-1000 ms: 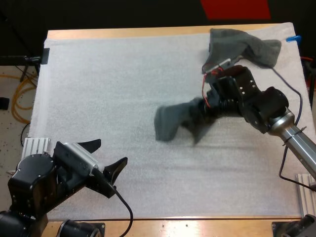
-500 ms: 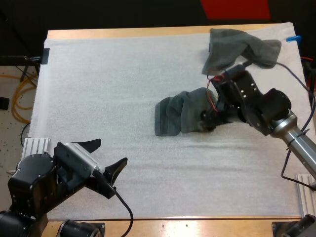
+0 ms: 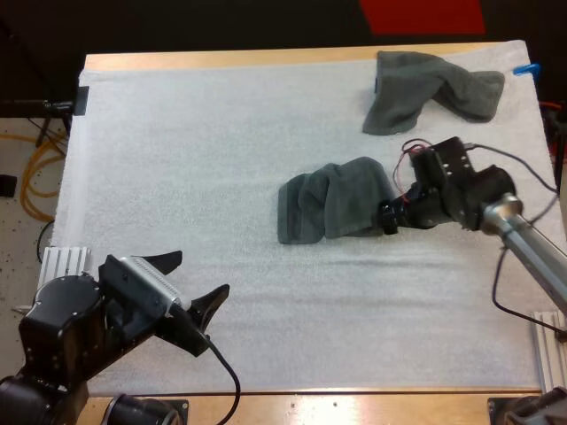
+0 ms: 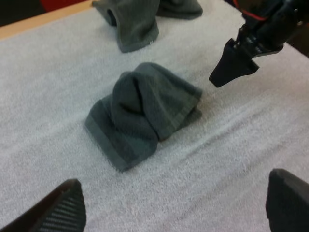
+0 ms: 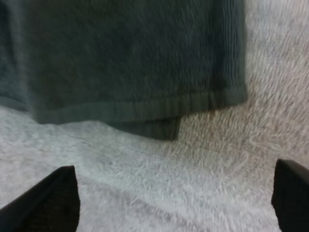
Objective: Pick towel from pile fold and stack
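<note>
Table (image 3: pixel 221 58) under white mat (image 3: pixel 195 159) | pile towel (image 3: pixel 430 88) slumped at mat's far right | crumpled towel (image 3: pixel 332 211) lying loose mid-mat | right gripper (image 3: pixel 388 218) just beside its right edge, fingers apart, clear of cloth | left gripper (image 3: pixel 197 276) at near-left corner, fingers spread, holding nothing

A wooden counter (image 3: pixel 266 58) under a white mat (image 3: pixel 195 150) takes up most of the high view. Beyond its far side, along the top of the frame, are dark space and a red strip (image 3: pixel 423 16). At the left edge lies pale speckled floor (image 3: pixel 18 257) with loops of orange cable (image 3: pixel 29 181).
</note>
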Robot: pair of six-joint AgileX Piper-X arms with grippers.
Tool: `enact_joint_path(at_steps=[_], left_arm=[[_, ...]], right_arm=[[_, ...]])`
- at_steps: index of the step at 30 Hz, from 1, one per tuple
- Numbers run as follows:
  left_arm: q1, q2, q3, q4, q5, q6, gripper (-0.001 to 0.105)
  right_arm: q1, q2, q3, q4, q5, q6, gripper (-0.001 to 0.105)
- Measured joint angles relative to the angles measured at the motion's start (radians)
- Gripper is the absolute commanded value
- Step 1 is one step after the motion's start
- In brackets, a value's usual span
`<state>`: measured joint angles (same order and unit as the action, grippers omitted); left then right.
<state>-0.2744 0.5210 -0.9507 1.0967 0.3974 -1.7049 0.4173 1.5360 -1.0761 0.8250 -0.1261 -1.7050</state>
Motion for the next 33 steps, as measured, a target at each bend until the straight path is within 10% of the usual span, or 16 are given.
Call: enact_joint_path(at_steps=[16, 29, 33], left_arm=[[0.0, 0.0, 0.008, 0.002, -0.001, -0.018, 0.074], [0.0, 0.0, 0.008, 0.002, -0.001, -0.06, 0.074], [0.0, 0.0, 0.008, 0.002, -0.001, -0.062, 0.074]], right_arm=[[-0.031, 0.26, -0.001, -0.261, 0.074, 0.011, 0.077], [-0.039, 0.3, -0.017, -0.275, 0.062, 0.016, 0.002], [-0.039, 0.275, -0.016, -0.246, 0.056, 0.011, 0.0]])
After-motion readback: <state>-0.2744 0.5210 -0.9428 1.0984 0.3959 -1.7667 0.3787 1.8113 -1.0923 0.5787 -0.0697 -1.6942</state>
